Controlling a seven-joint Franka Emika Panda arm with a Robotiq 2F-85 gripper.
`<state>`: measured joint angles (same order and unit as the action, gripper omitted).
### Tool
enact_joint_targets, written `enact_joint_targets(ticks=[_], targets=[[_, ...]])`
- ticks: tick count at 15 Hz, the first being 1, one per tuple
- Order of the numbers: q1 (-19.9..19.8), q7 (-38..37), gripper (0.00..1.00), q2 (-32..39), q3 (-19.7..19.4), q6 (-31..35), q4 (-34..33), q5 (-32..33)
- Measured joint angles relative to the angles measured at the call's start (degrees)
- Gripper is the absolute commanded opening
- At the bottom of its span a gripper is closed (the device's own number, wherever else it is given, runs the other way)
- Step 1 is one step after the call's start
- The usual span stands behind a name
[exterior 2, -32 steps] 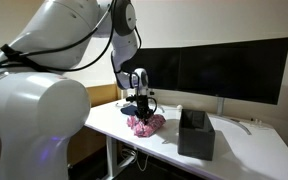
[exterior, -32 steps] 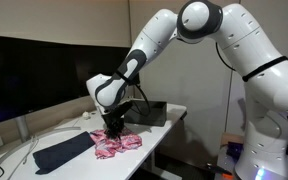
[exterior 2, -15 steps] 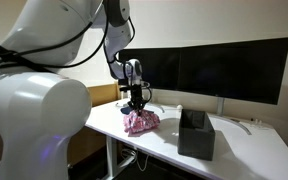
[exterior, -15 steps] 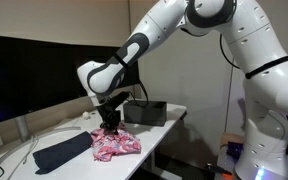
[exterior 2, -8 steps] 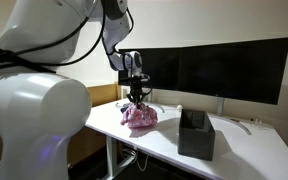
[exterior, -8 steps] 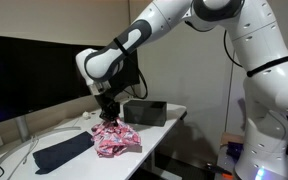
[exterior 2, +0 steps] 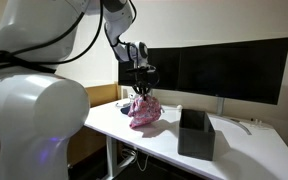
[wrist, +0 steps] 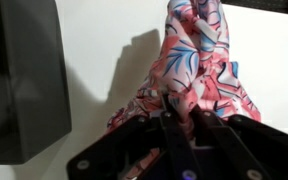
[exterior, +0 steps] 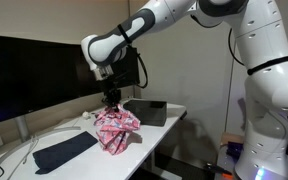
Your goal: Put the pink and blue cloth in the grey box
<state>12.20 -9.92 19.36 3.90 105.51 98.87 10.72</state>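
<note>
My gripper (exterior: 112,101) (exterior 2: 144,92) (wrist: 181,122) is shut on the pink patterned cloth (exterior: 115,129) (exterior 2: 144,112) (wrist: 196,62), which hangs bunched below it, its lower end still on the white table (exterior: 84,160) (exterior 2: 119,125). The dark navy cloth (exterior: 62,151) lies flat on the table, on the side of the hanging cloth away from the box. The grey box (exterior: 147,110) (exterior 2: 195,134) (wrist: 22,85) stands open on the table. In the wrist view it lies beside the hanging cloth, at the left edge.
A wide black monitor (exterior: 29,70) (exterior 2: 219,68) stands along the back of the table. White cables (exterior: 12,155) trail over the tabletop near the navy cloth. The robot's white base (exterior: 269,130) rises beside the table's edge.
The gripper has risen with the pink cloth, lifting it partly off the table. The navy cloth has stayed where it was.
</note>
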Motion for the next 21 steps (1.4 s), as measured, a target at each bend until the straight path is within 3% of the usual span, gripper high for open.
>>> enact_joint_targets(ticks=[12, 21], targets=[[-6.41, 8.19, 0.11, -8.79, -2.02, -6.9, -6.25, 0.0], [-11.6, 14.22, 0.11, -11.39, -5.27, -8.69, -12.66, -0.39]])
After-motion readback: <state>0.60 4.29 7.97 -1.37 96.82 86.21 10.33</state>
